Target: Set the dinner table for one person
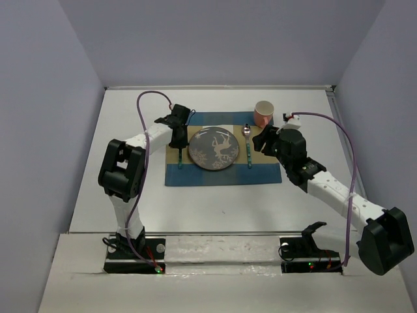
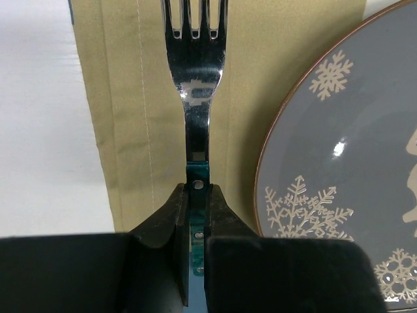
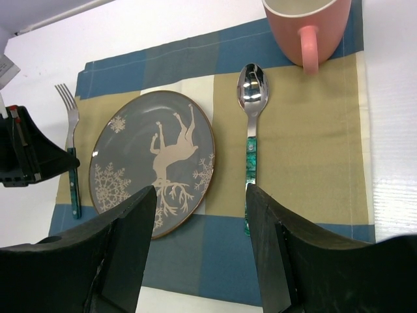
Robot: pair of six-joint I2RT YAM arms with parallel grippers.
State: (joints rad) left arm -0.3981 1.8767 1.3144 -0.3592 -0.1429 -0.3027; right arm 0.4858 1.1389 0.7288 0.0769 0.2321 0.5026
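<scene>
Your dinner table fills the view, the checked mat at its middle. On the mat, the fork lies left of the plate and the spoon right (pink mug beyond). Your left gripper pinches the fork's green handle; your right gripper hangs spread wide near the spoon, holding nothing
</scene>
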